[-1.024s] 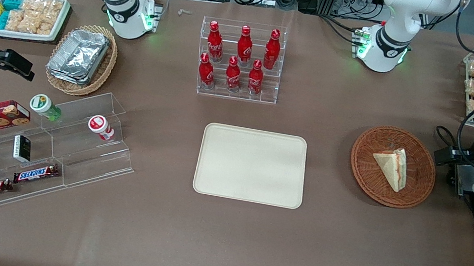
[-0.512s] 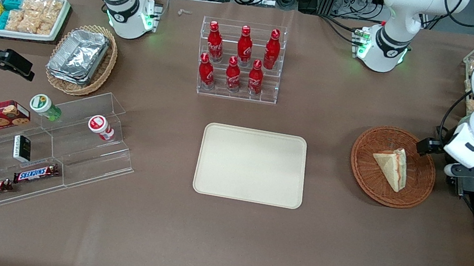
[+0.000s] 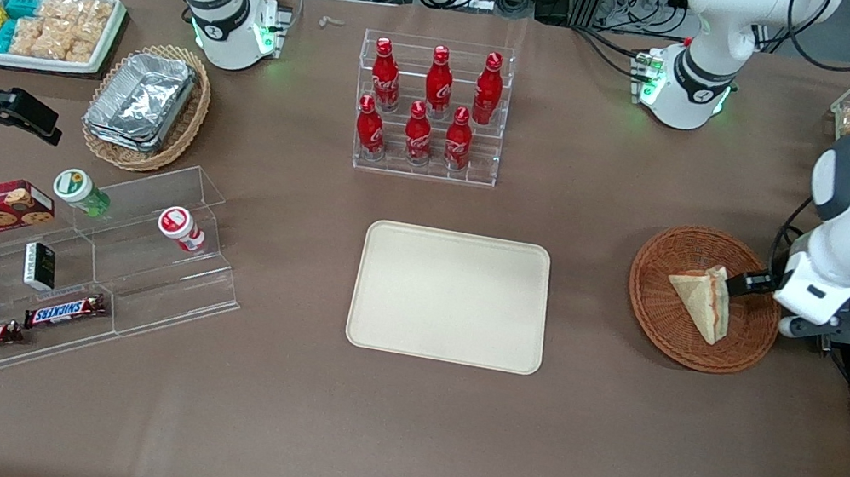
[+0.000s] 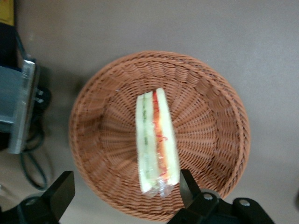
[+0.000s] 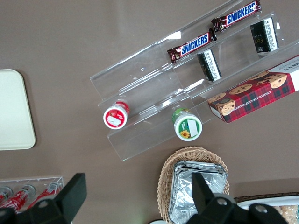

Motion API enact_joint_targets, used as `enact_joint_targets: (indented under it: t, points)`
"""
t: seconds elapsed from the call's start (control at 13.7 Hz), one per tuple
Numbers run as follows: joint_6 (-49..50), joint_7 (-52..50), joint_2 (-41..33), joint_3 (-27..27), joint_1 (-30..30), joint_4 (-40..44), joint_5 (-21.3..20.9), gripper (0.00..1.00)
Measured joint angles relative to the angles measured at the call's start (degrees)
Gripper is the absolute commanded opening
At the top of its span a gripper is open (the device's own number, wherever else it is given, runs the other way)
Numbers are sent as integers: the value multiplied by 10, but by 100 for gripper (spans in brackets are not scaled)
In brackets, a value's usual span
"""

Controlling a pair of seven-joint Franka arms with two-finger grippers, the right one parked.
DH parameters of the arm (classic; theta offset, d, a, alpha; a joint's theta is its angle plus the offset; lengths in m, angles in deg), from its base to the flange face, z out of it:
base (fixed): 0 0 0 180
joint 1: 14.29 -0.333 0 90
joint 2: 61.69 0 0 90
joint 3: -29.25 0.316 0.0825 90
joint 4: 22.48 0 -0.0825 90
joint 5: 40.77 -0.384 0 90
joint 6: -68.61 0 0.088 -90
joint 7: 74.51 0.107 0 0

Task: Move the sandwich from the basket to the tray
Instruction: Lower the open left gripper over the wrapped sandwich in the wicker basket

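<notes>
**Sandwich in basket, claw open above it**

Front view: the sandwich point(image 3: 701, 300) lies in the reddish-brown basket point(image 3: 660, 328), a pale wedge with its layered cut edge turned toward the working arm's end of the tabletop point(image 3: 391, 440). The claw point(image 3: 754, 285) hangs over the basket's rim at that same end, just beside the sandwich's cut edge; whether it touches cannot be told here. The cream tray point(image 3: 452, 296) lies flat near the middle of the tabletop, well apart from the basket. Farther from the camera than the tray stands a clear rack of red bottles point(image 3: 428, 105). Toward the parked arm's end are a tan basket of foil containers point(image 3: 147, 106), a white tray of snack packets point(image 3: 46, 28) and a clear stepped stand point(image 3: 82, 276) with two small cups, a cookie box and Snickers bars.

Left wrist view: the sandwich point(image 4: 156, 142) rests on the woven floor of the basket point(image 4: 210, 102), seen edge-on, with green and red filling between pale bread and what looks like clear wrap at one tip. The claw point(image 4: 124, 189) is spread wide above it, one finger point(image 4: 63, 191) outside the basket's rim and the other over the basket beside the sandwich's tip; nothing is held.

Right wrist view: a corner of the tray point(image 5: 14, 109), the stepped stand point(image 5: 182, 88) with its goods, and the foil containers point(image 5: 196, 191).
</notes>
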Motion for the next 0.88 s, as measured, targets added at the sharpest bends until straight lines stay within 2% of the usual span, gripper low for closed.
enact_joint_targets:
  t: [0.44,0.88]
  points:
    - [-19,-71,48,-4,18,-1,8,100]
    - [-30,-100,93,-2,13,-1,10,100]
